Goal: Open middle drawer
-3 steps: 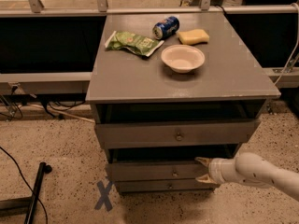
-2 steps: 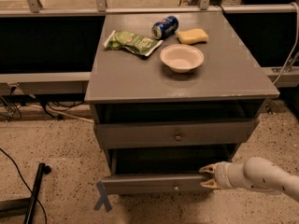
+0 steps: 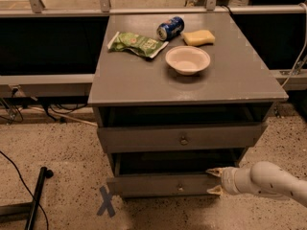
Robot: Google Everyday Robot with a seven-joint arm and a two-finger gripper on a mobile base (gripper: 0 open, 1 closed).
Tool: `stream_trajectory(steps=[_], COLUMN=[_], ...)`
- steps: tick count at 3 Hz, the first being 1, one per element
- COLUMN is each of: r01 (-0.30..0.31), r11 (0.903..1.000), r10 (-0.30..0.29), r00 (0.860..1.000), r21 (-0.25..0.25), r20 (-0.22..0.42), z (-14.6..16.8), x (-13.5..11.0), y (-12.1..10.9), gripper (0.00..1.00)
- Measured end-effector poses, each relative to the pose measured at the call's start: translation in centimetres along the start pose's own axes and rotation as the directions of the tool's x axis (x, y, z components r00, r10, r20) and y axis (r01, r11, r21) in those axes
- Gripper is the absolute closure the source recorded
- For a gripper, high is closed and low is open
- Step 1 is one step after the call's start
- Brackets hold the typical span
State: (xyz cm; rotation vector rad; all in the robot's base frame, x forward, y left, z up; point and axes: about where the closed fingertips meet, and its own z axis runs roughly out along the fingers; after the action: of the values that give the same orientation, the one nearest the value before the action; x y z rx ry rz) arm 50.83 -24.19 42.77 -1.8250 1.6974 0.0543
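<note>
The middle drawer [image 3: 163,185] is the grey flat front with a tiny round knob [image 3: 180,188], low on the grey cabinet. It stands pulled out toward me, with a dark gap above it. My gripper [image 3: 214,181] comes in from the lower right on a white arm [image 3: 268,180]. It sits at the right end of the drawer's front. Its two pale fingertips [image 3: 213,171] are spread, one at the front's top edge and one at its bottom edge.
Above is another grey drawer front [image 3: 182,137] with a bigger knob. On the cabinet top [image 3: 240,75] lie a green chip bag [image 3: 136,44], a blue can [image 3: 170,28], a yellow sponge [image 3: 198,37] and a white bowl [image 3: 187,60]. A blue X [image 3: 106,201] marks the floor at left, near a black pole [image 3: 37,198].
The middle drawer has slid out toward me, and my gripper has moved back with its right end. In the last half second little has moved.
</note>
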Motion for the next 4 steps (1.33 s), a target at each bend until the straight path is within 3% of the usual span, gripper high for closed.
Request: stream_trajectory(steps=[1, 2, 4], r01=[-0.002, -0.012, 0.016], r11=[0.9996, 0.999, 0.9997], r10=[0.002, 0.012, -0.016], r00=[1.0, 1.0, 1.0], r21=[0.03, 0.043, -0.02], r20=[0.011, 0.006, -0.02], z=[-3.4, -4.3, -2.4], x=[-1.1, -0.8, -0.8], y=[0.8, 1.1, 0.7], gripper=[0.25, 0.02, 0.0])
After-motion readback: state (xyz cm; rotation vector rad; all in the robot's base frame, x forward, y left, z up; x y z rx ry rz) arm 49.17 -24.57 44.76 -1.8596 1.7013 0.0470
